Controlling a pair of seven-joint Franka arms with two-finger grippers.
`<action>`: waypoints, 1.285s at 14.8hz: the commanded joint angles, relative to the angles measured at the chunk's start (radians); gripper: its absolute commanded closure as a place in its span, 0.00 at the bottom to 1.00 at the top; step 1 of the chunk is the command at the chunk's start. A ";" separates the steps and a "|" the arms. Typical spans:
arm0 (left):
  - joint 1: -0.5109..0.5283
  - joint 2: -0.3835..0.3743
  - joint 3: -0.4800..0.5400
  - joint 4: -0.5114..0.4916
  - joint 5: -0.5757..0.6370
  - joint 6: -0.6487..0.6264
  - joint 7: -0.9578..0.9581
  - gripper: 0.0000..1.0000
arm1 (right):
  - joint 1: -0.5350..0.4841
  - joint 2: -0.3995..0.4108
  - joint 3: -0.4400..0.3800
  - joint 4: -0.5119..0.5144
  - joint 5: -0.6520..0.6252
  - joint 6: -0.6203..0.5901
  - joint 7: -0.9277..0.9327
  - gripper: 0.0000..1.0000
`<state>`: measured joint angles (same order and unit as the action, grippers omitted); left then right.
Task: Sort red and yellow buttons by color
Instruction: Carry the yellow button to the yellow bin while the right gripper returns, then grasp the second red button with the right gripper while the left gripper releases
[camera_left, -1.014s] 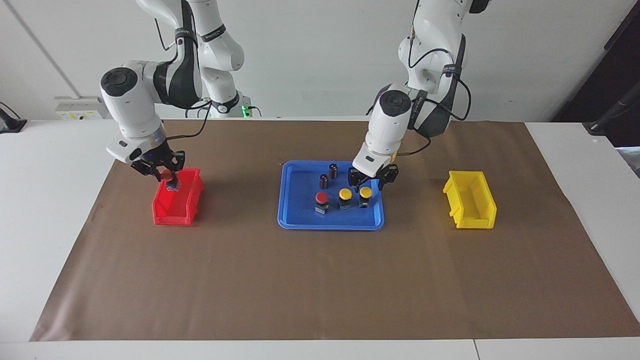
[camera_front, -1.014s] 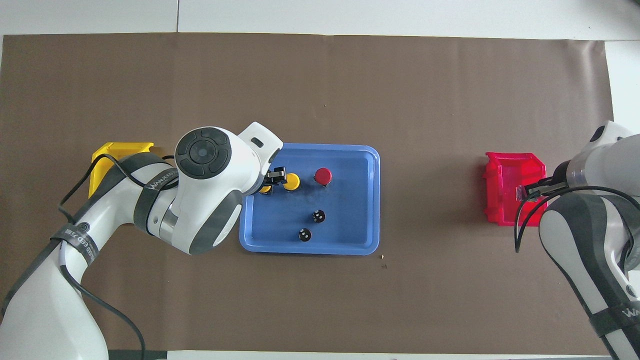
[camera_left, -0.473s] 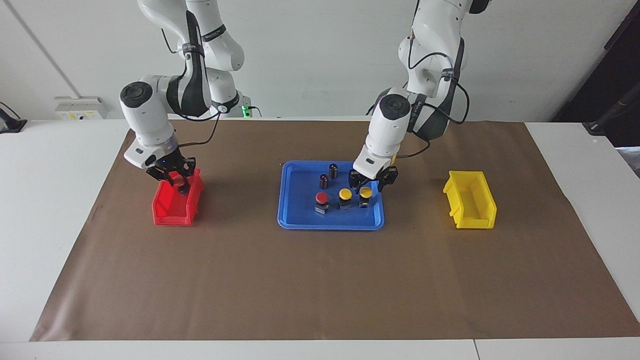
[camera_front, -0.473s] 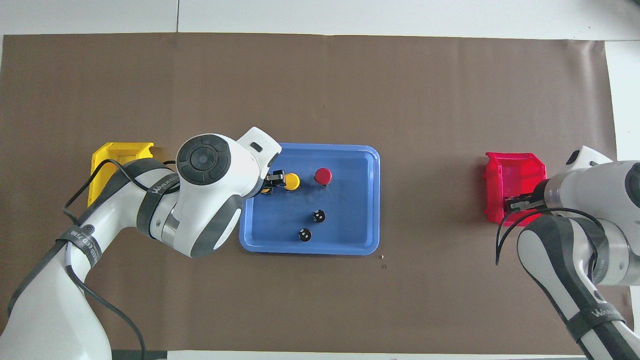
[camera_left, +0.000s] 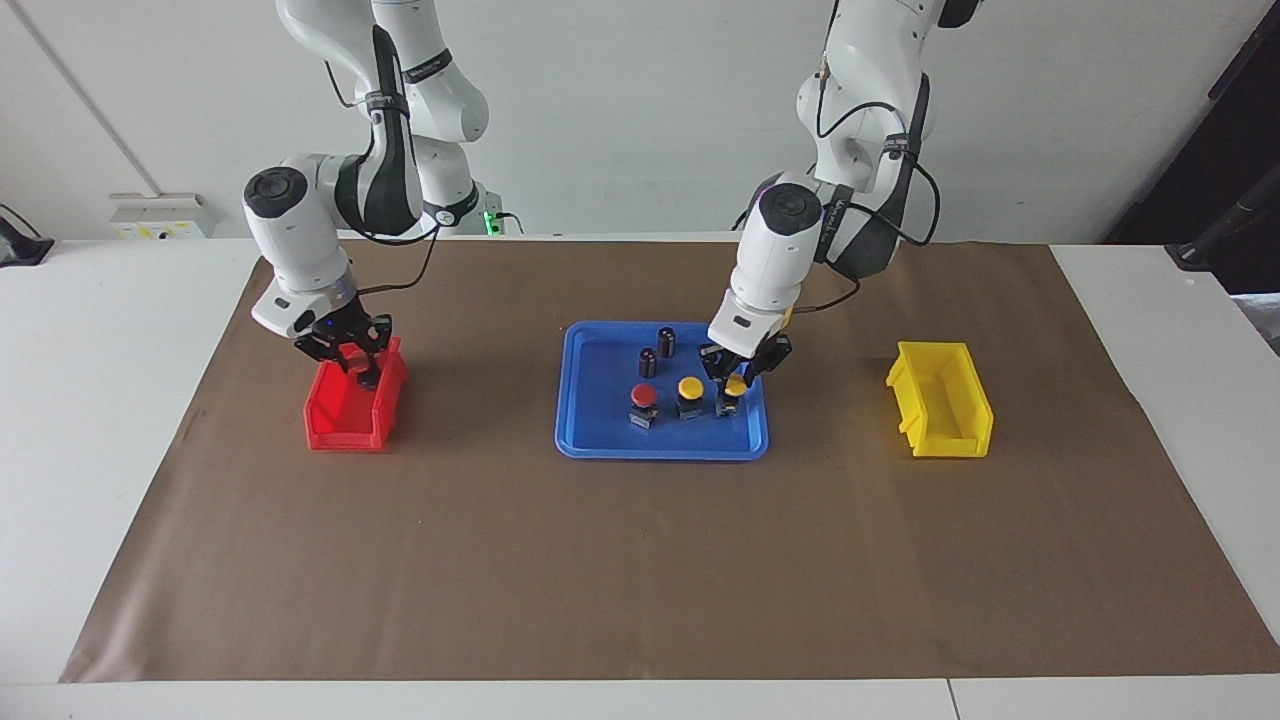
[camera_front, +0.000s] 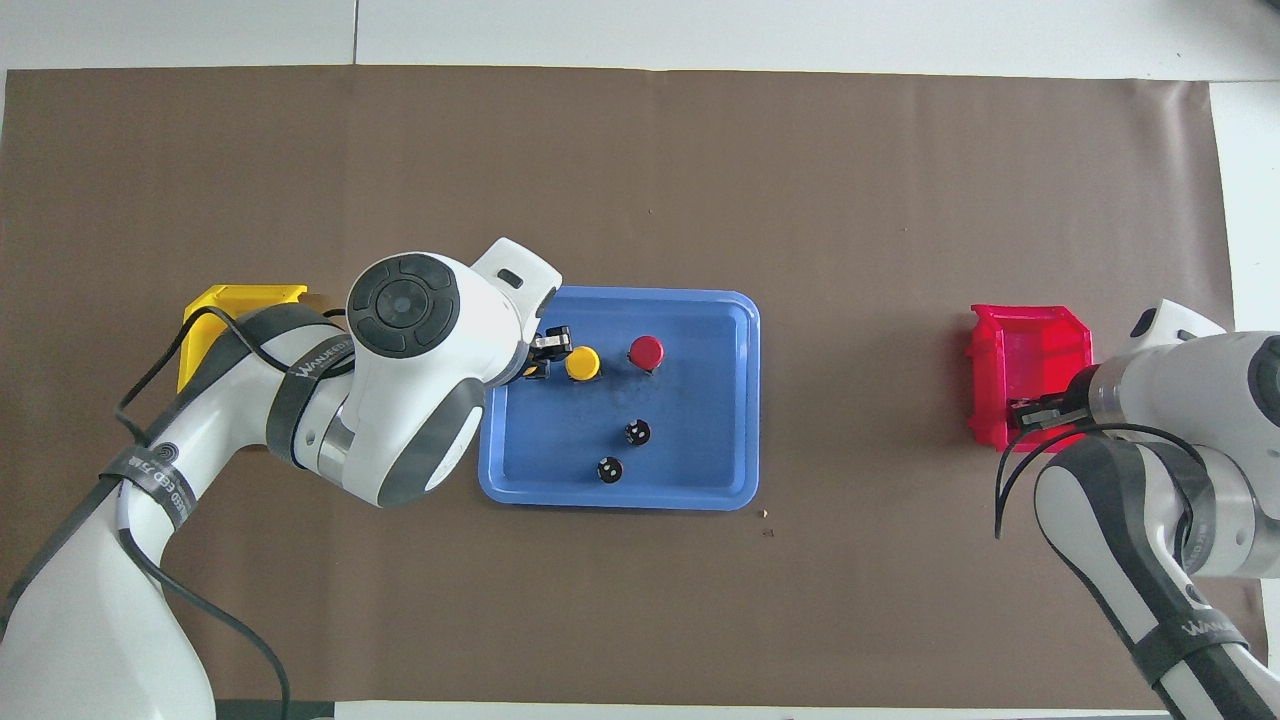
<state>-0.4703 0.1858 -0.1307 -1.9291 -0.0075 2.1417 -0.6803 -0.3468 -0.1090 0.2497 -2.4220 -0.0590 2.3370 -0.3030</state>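
Yellow round-capped push buttons, two of them, are standing in the shallow blue plastic tray (camera_left: 590, 440) beside one red-capped button (camera_left: 643, 399). Your left pincer (camera_left: 735, 376) is gripping the yellow button (camera_left: 732, 392) nearest the open yellow plastic bin (camera_left: 940, 412), probably for carrying there; the other yellow button (camera_left: 690, 391) is waiting. Two dark capless cylinders (camera_left: 657, 352) are also standing in the tray. Your right pincer (camera_left: 352, 360) is hanging over the red plastic bin (camera_left: 345, 420); I cannot tell its spread or the bin's contents. Everything is sitting on the brown paper-covered tabletop (camera_left: 640, 560).
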 joint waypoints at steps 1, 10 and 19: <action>0.007 -0.018 0.020 0.076 -0.011 -0.153 0.060 0.98 | -0.014 -0.029 0.006 -0.025 0.021 0.015 -0.036 0.40; 0.419 -0.180 0.026 0.087 -0.008 -0.411 0.665 0.98 | 0.260 0.163 0.019 0.560 0.033 -0.383 0.364 0.00; 0.555 -0.258 0.026 -0.235 0.029 -0.097 0.754 0.98 | 0.707 0.489 0.016 0.816 -0.108 -0.235 1.036 0.00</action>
<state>0.0725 -0.0240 -0.0940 -2.0632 0.0025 1.9713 0.0622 0.3408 0.3113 0.2684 -1.6343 -0.1160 2.0446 0.6727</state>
